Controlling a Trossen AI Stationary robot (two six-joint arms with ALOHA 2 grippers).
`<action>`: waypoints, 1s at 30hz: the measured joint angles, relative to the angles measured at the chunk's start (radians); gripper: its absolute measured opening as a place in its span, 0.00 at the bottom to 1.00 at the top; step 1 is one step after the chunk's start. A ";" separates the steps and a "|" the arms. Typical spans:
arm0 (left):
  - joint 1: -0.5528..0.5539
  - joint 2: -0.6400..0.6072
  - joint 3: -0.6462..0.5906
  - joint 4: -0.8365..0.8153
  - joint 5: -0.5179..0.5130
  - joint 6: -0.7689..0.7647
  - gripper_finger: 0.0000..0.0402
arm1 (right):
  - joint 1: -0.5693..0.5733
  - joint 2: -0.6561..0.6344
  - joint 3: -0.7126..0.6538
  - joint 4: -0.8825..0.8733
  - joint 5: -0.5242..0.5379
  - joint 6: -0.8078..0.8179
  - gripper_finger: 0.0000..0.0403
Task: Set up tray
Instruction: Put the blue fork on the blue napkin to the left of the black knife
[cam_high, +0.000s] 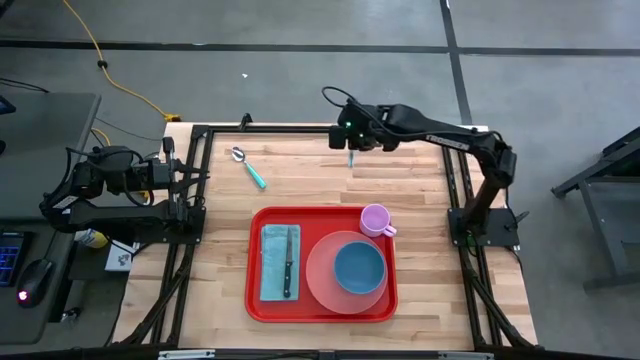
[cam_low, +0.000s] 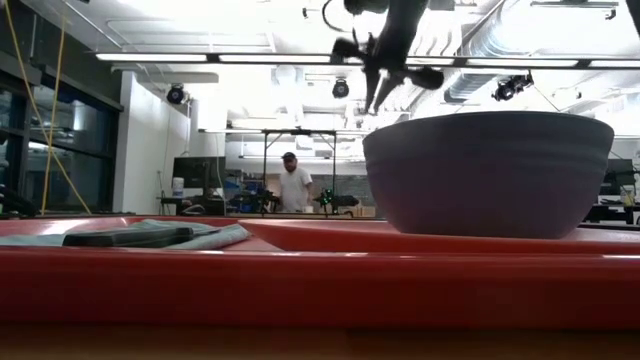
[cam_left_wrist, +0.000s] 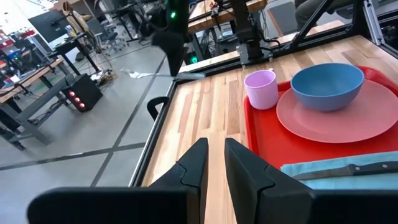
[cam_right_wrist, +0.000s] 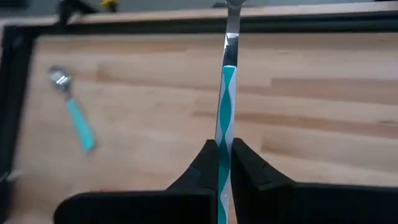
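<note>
Left to right for you. The left gripper (cam_left_wrist: 212, 163) is parked off the table's left edge, fingers nearly together w/ a thin gap, nothing between them. Next, on bare wood near the far edge, lies a teal-handled metal spoon (cam_high: 248, 167), its long axis on a diagonal, bowl toward the far-left corner.

Centre: the large red plastic rectangular tray (cam_high: 270, 305) sits at the near edge, long axis running left-right. On it, left to right: a light-blue folded cloth napkin (cam_high: 272, 265) w/ a black-handled knife (cam_high: 288, 262) lying on it, a round pink plate (cam_high: 322, 282) carrying a blue bowl (cam_high: 359, 268), and a small lilac cup (cam_high: 376, 219) at the far-right corner.

The right gripper (cam_right_wrist: 224, 163) hovers over the far edge, clamped on a teal-and-white-handled utensil (cam_right_wrist: 226, 93); its head isn't clear. The tray lies nearward and slightly left of it. Right arm is nearer, I'd say. Open wood between; mind the cup and the rim. Free room looks tight: the strip between napkin and plate.
</note>
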 joint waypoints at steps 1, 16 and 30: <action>0.000 0.000 0.000 0.000 0.000 0.000 0.21 | 0.011 -0.010 0.000 0.000 -0.013 -0.007 0.00; 0.000 0.000 0.000 0.000 -0.003 -0.037 0.21 | 0.250 -0.033 0.000 0.109 -0.181 -0.002 0.00; 0.000 0.000 0.000 0.000 -0.003 -0.037 0.21 | 0.469 -0.033 0.000 0.174 -0.147 0.116 0.00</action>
